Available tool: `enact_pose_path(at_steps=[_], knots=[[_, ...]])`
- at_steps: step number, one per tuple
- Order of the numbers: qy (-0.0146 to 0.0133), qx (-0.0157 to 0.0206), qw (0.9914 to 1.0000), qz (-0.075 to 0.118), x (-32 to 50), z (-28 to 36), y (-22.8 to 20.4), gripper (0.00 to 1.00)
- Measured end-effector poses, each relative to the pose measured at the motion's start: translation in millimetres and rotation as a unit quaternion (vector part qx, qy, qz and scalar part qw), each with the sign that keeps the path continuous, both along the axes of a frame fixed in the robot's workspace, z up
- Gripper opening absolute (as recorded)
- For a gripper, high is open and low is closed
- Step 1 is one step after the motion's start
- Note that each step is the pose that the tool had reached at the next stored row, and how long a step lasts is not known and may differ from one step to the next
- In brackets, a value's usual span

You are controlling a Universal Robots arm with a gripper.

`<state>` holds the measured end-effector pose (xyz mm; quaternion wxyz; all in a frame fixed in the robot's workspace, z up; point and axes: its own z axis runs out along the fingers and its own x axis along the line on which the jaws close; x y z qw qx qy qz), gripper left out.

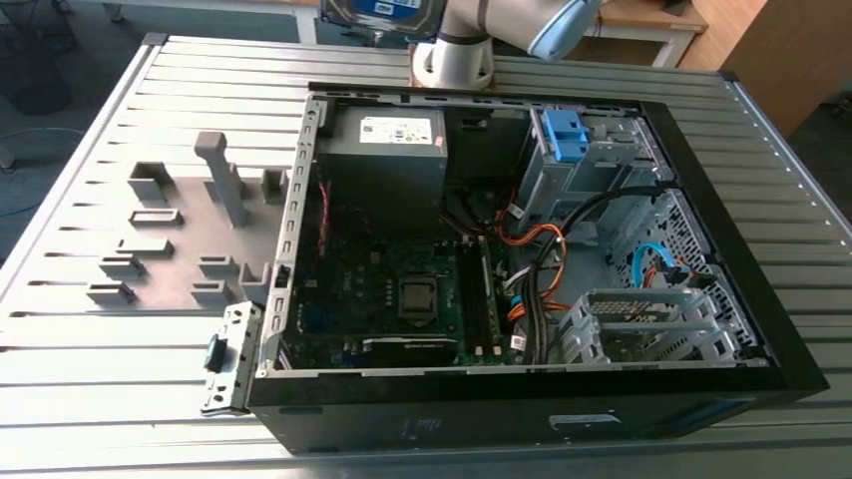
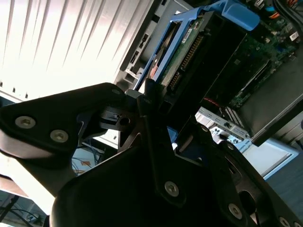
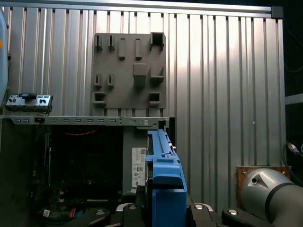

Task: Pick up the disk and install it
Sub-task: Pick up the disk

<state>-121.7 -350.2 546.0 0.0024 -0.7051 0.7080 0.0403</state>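
Both sides of the tool (image 2: 154, 113) were clamped on the disk (image 2: 182, 52), which stood edge-on between them in its blue frame. In the first wrist view the blue frame (image 3: 164, 179) rose straight up out of the grip. The exterior view caught the disk (image 1: 379, 12) high off the bench (image 1: 80, 339), beside the arm's base and past the far end of the open computer case (image 1: 309, 200).

Holding a thin plastic frame looked like the first weak point. If the frame flexed or slid in the clamp, the disk could tilt, and a tilted disk would probably jam on the rails of a bay rather than slide in.

Below, the case wall (image 3: 85, 121) and the power supply (image 1: 386, 150) sat close under the load, so a low pass might clip the metal rim.

Further in, orange and black cables (image 1: 546, 249) lay loose between the board and the drive cage (image 1: 593, 175) with its blue latch (image 1: 562, 135). A corner of the frame could snag them, or pinch one against the cage.

Farthest off, the grey holder plate (image 1: 174, 230) rested on the bench, well apart from the tool and no hazard as far as I could judge.
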Motion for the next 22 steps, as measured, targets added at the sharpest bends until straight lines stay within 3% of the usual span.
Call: enact_pose_path(at_steps=[6,22], knots=[[0.0015,0.0000,1.00000,0.000,24.3,-0.5,0.0,0.36],[0.0041,0.0000,0.99999,0.000,75.9,-1.6,0.0,0.36]])
